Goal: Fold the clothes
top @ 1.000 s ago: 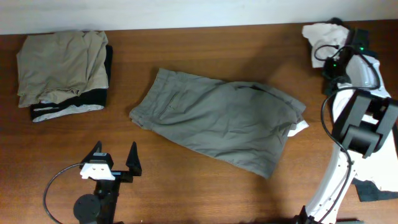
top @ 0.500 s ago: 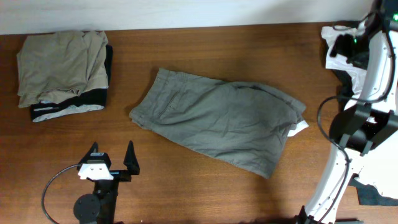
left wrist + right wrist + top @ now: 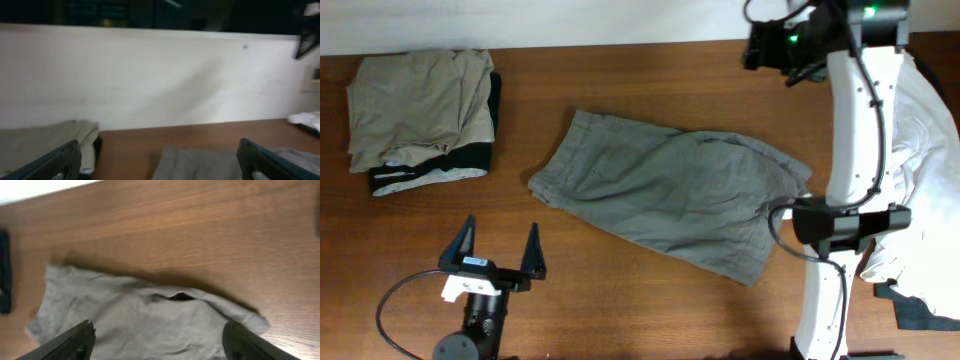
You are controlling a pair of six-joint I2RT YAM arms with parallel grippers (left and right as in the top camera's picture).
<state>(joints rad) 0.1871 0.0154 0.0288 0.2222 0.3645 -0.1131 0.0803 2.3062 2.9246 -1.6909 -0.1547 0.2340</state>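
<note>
Step in hand, my guess: just starting fold on grey-olive shorts (image 3: 670, 200). They lie flat and unfolded, mid desk (image 3: 650, 80). beige stack (image 3: 415, 105) back left looks done already.

Both empty: left gripper (image 3: 502, 232) wide, near front edge, apart from shorts; right gripper (image 3: 159, 332) wide too, hovering above shorts.

Next move probably needs both down on one edge, pinch, fold over.

Versus second ago: right arm swung in from back-right corner. white shirt (image 3: 925, 140) was already spread along right side.
</note>
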